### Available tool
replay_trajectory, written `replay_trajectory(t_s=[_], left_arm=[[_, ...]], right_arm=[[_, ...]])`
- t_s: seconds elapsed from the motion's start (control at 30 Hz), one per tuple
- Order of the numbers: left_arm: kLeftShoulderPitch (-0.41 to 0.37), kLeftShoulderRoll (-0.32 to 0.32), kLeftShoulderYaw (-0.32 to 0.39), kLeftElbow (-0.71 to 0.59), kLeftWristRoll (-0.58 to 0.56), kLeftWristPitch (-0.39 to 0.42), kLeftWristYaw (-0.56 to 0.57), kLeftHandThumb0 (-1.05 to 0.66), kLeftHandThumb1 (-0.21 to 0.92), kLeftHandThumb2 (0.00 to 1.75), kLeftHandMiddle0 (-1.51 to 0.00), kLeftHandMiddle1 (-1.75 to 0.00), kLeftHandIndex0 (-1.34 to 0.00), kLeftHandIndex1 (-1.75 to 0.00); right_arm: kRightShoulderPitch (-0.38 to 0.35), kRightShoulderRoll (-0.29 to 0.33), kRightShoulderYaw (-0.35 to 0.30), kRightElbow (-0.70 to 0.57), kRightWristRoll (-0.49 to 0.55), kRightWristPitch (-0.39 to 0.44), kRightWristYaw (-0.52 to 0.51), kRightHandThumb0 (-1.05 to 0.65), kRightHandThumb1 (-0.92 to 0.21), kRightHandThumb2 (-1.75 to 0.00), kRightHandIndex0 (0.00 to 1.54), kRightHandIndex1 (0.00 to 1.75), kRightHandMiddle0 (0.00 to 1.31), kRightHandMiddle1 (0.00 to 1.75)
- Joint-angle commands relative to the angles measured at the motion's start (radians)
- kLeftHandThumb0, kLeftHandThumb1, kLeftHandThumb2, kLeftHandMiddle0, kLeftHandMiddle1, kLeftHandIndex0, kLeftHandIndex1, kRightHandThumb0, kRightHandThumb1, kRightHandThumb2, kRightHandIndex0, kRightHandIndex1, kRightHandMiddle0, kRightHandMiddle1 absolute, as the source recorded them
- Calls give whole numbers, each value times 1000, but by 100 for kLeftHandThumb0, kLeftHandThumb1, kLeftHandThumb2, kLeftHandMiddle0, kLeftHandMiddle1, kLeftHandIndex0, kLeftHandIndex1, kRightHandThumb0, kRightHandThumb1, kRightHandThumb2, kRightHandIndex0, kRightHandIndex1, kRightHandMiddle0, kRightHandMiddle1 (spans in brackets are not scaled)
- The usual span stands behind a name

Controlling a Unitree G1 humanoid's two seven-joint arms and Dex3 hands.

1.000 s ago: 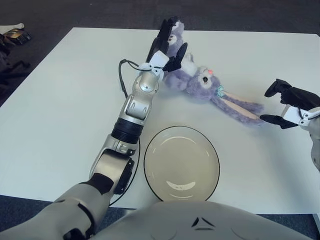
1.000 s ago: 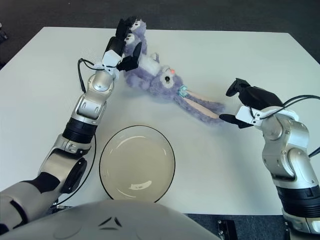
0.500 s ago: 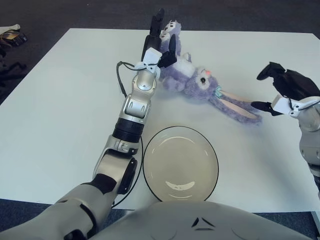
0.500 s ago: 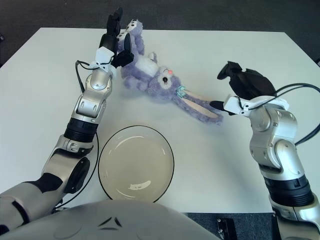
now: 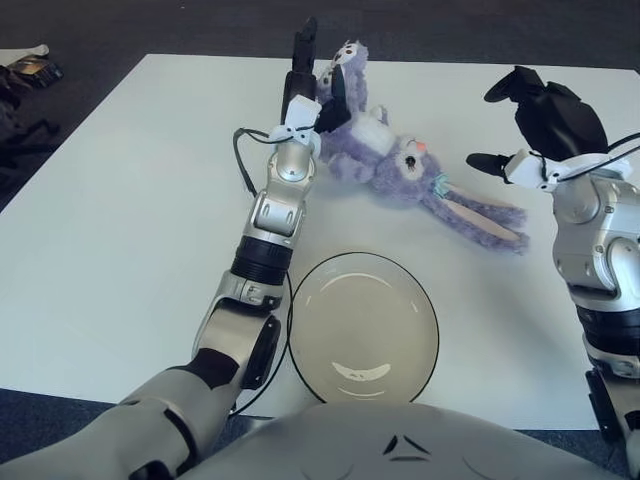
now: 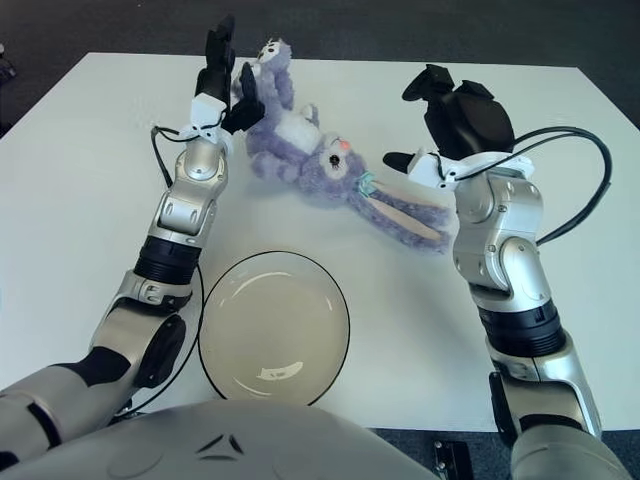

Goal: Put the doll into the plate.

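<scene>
Left eye view: doll not yet in plate, neither hand gripping.
Plate (image 5: 363, 326) sits nearest the robot, bare, an open target. Beyond it the doll (image 5: 390, 160) lies flat on the table (image 5: 120, 220), ears trailing toward the robot's right, well apart from the plate. Right hand (image 5: 545, 120) hovers raised above the ear end, fingers spread, holding nothing. Left hand (image 5: 312, 85), farthest, hovers raised beside the doll's body end, fingers extended and open, drawing away to the left.
</scene>
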Motion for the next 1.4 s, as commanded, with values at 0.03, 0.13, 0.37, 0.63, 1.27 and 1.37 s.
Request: replay_trajectory(t_s=[0.03,0.13,0.37,0.63,1.27,1.37], left_arm=[[-10,26,13,28,17,-19,20,-99,92,109,0,-63,0,-38],[-21,46,29,54,14,-29,25,-97,92,108,0,-67,0,-43],[-15,72,40,62,17,-47,27,-94,92,106,0,-57,0,-49],[7,95,38,35,33,-50,33,-92,92,106,0,-54,0,-53],[13,110,46,59,7,-69,14,-96,92,111,0,-38,0,-43],[10,105,48,59,-2,-61,12,-96,92,111,0,-44,0,-43]], right_arm=[[-56,8,28,45,-26,-17,-11,-73,-66,-74,18,105,0,110],[-84,15,49,86,-25,-33,-13,-75,-70,-71,18,104,0,108],[-149,40,73,195,34,-80,8,-83,-78,-59,10,101,0,98],[-183,41,91,228,72,-100,58,-87,-80,-53,1,95,0,89],[-322,76,155,413,209,-63,274,-103,-82,-33,0,74,0,76],[-339,89,165,435,224,-50,296,-102,-79,-32,0,74,0,76]])
